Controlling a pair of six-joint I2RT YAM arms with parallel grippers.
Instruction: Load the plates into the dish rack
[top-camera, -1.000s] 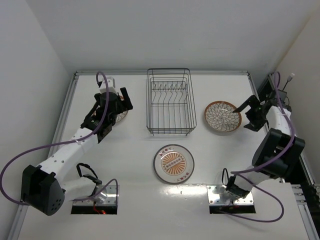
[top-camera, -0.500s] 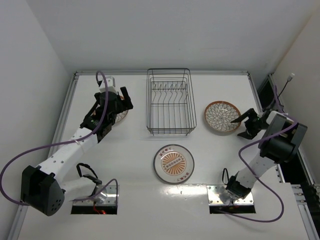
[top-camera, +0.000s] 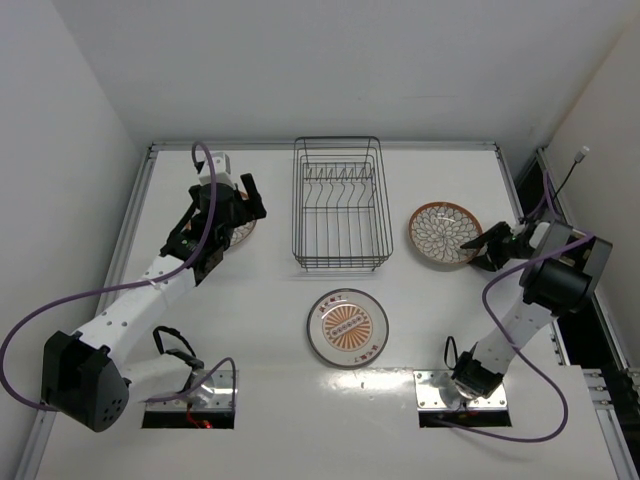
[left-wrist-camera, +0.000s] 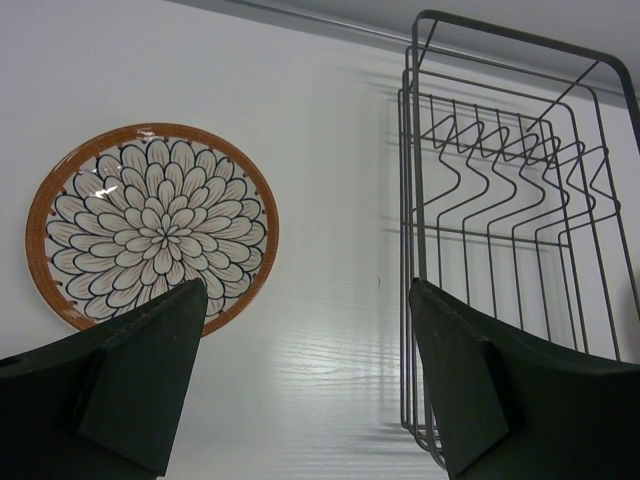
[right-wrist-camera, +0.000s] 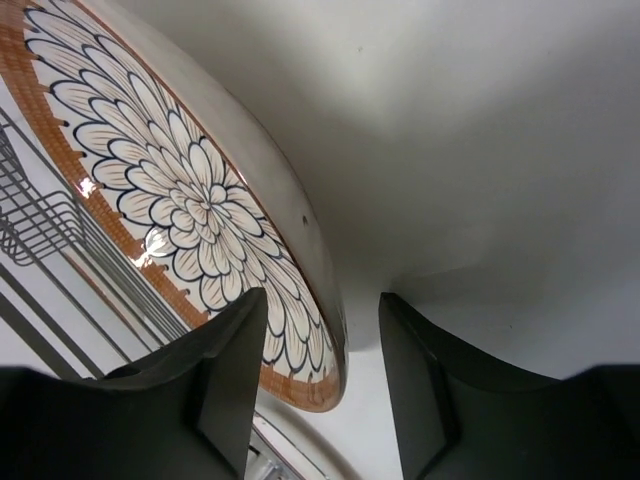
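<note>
We list, lower centre, a grey-rimmed plate (top-camera: 347, 328) flat on the table (top-camera: 430, 175); mid-right, the right gripper (right-wrist-camera: 322, 305) astride the right flower plate (top-camera: 440, 232)'s rim, grip undeterminable; mid-left, the left gripper (left-wrist-camera: 305, 295) spread wide over the left flower plate (left-wrist-camera: 150, 225); upper centre, the dish rack (top-camera: 337, 265).

Dish rack (top-camera: 338, 265) open above (tines (top-camera: 340, 185) upright), plates (top-camera: 445, 234) flanking

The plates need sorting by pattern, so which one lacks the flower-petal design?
The front plate, just in front of the dish rack: pale grey rim, orange centre. The left plate and right plate show petals inside orange-brown rims.
</note>
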